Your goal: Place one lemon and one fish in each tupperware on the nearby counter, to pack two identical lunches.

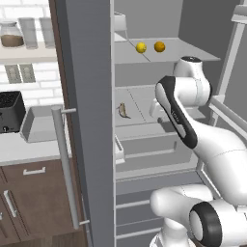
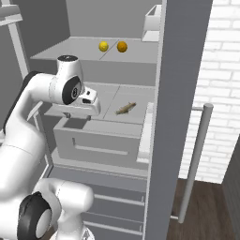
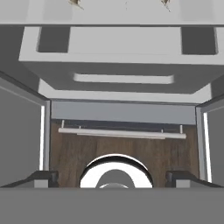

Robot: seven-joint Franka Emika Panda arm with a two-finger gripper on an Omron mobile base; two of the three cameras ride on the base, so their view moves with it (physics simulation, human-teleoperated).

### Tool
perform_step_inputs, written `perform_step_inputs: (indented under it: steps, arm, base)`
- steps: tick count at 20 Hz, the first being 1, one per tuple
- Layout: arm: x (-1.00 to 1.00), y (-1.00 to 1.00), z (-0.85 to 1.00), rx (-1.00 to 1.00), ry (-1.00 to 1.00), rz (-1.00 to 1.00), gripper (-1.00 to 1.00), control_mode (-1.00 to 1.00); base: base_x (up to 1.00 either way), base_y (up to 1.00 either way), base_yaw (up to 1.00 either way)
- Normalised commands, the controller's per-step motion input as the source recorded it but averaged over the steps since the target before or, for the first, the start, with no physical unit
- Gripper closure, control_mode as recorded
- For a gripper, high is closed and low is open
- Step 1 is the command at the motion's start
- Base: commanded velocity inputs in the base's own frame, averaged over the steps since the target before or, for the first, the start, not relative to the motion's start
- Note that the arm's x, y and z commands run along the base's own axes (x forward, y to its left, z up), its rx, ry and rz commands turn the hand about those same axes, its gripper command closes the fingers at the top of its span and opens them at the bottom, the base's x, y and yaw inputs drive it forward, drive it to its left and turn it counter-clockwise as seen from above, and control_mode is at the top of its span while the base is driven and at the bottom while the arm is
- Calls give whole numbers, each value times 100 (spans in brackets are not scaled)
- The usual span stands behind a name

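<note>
While the arm reaches into the open fridge with its fingers (image 3: 112, 177) spread wide and empty, the sensible next move is to settle over one fish (image 1: 123, 110) on the middle shelf (image 2: 105, 96), straddle its slender body crosswise and close gently. A lemon and an orange (image 1: 141, 47) sit side by side on the shelf above. On the counter (image 1: 19, 149) beside the toaster (image 1: 10, 112), a tupperware (image 1: 41, 126) appears to hold nothing.

No readable text, label or number appears anywhere.
</note>
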Motion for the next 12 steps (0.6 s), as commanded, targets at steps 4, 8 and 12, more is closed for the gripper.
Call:
perform_step_inputs:
  steps: [4, 8, 12]
  arm:
    - [-11, -6, 9, 0, -3, 0, -100, -100]
    - [-12, -15, 4, 0, -33, 0, -100, -100]
    - [18, -9, 0, -11, -10, -12, -100, -100]
  base:
    - [0, 0, 0]
    - [0, 0, 0]
    - [0, 0, 0]
